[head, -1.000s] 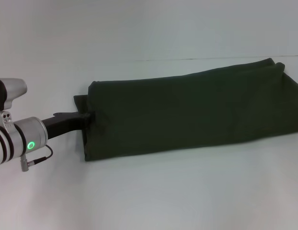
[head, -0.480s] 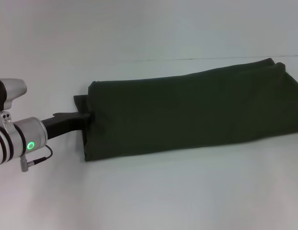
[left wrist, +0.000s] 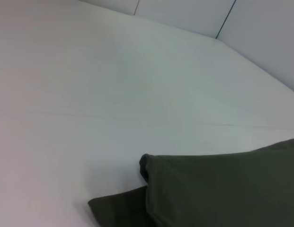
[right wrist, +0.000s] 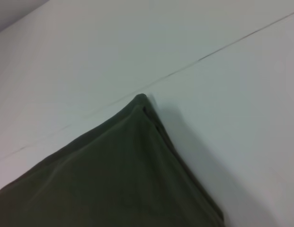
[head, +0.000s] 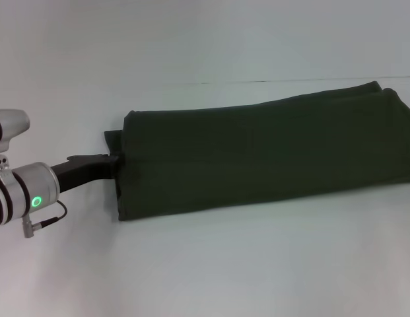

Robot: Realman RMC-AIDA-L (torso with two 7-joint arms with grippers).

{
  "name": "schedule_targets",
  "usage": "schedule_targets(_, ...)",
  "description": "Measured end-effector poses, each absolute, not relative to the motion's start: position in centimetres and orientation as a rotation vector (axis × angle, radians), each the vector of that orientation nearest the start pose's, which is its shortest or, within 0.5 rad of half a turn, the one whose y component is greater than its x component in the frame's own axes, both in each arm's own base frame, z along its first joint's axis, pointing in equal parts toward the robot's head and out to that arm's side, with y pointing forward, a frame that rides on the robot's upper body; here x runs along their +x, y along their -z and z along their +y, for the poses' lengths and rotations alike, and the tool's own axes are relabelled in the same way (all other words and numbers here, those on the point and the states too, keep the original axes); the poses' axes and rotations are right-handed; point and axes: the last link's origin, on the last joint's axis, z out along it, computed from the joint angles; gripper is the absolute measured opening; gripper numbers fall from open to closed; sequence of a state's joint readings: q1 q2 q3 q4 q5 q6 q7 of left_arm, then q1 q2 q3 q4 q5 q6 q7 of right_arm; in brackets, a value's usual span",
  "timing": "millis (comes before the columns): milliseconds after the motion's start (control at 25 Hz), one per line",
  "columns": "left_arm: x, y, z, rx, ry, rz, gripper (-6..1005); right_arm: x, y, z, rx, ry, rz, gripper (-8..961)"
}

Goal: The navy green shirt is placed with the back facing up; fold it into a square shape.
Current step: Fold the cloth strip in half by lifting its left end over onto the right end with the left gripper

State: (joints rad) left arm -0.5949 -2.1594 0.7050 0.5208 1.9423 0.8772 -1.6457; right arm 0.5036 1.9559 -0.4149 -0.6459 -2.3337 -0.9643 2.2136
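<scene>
The left end effector is seen at the left end of the navy green shirt; its opening cannot be told. The shirt, folded into a long band, lies across the white surface. Soft, limp cloth is judged best gripped at end corners.

Navy green shirt: dark olive, matte fabric, lying folded into a long band w/ stacked layers, running across the white surface from centre-left to the right edge of the head view, far end sitting slightly higher. Left short edge is hanging rounded and doubled; a small flap of the lower layer is sticking out beyond it at the far-left corner. Right wrist view is showing a pointed corner w/ layered edges. Label not visible.
</scene>
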Motion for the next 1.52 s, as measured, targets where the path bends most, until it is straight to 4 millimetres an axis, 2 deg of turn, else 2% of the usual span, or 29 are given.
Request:
schedule_targets(360,-29.1,3.7,37.8,-2.21,0.564,-1.156,109,39.2,-9.6,35.7,-1.655,-0.518,1.593,10)
schedule_targets(520,-29.0,2.9,36.9,-2.249,0.603,-1.136,118,39.3,-10.3,35.0,-1.656,-0.558,1.587,10)
schedule_targets(600,-29.3,2.6,36.5,-2.244,0.619,-1.145,122,39.4,-11.0,34.5,-1.637,-0.579,1.563,178)
schedule_targets(680,-29.6,2.0,36.1,-2.218,0.644,-1.176,127,39.5,-11.6,33.9,-1.621,-0.601,1.526,251)
schedule_targets(800,-29.7,1.4,35.7,-2.197,0.692,-1.208,244,39.2,-12.4,33.1,-1.616,-0.662,1.469,361)
schedule_targets(840,-29.3,0.8,34.8,-2.207,0.803,-1.232,283,38.8,-12.7,32.6,-1.637,-0.711,1.437,397)
schedule_targets(1040,-27.8,-0.7,33.0,-2.264,1.052,-1.228,481,37.4,-12.3,31.7,-1.738,-0.821,1.38,646)
schedule_targets(1240,-26.8,-1.0,31.5,-2.334,1.183,-1.203,697,35.8,-10.3,29.8,-1.867,-0.931,1.277,750)
schedule_targets(1320,-26.7,-0.9,31.2,-2.346,1.195,-1.201,789,35.7,-10.2,29.4,-1.88,-0.937,1.257,791)
schedule_targets(1520,-26.4,0.1,30.6,-2.411,1.171,-1.215,875,35.7,-9.7,28.0,-1.952,-0.936,1.186,881)
